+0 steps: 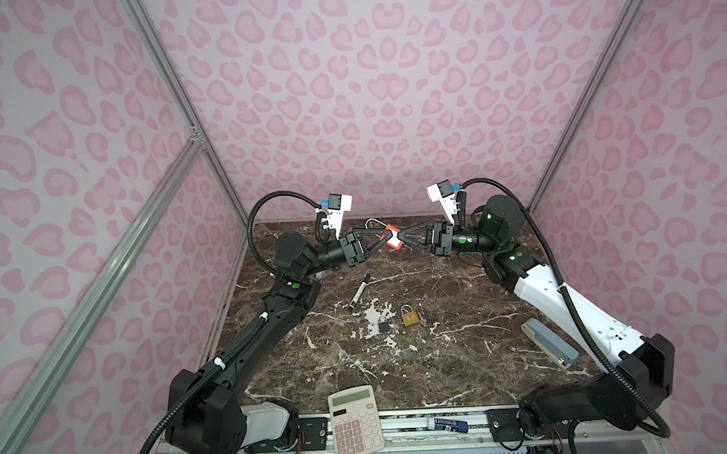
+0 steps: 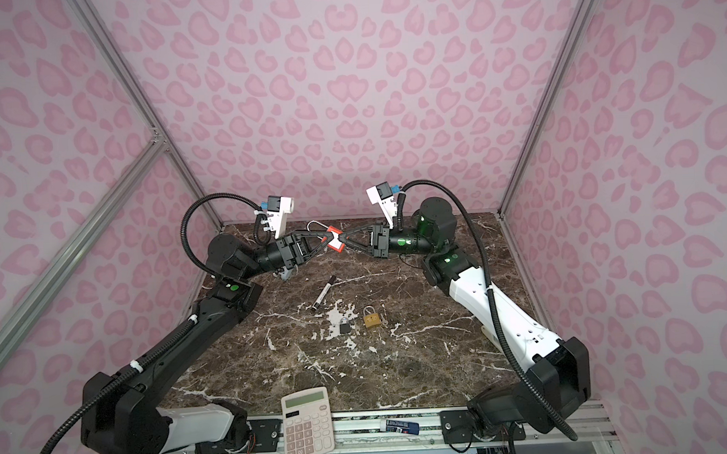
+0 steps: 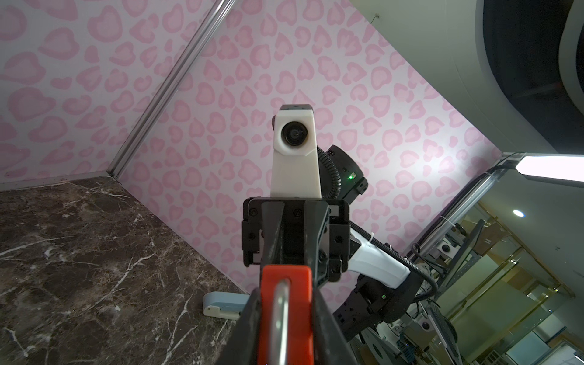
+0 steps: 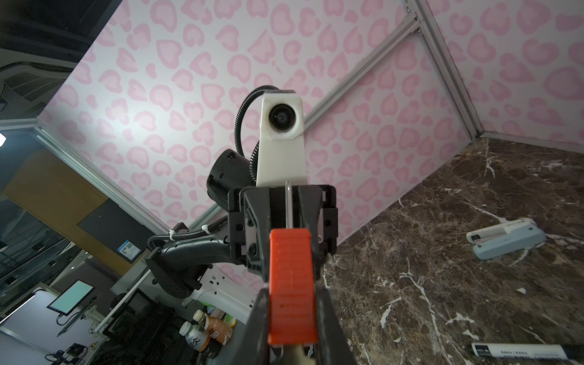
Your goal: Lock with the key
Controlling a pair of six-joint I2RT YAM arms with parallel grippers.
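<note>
The red padlock (image 1: 394,237), judged light, rigid and smooth-sided, is held aloft near the middle of both top views, clamped between the left gripper (image 1: 383,240) and the right gripper (image 1: 400,236), and is best gripped by its flat body.

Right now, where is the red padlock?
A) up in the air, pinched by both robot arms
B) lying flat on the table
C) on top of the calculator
A: the red padlock hangs in the air, squeezed between the left fingers and the right fingers.
</note>
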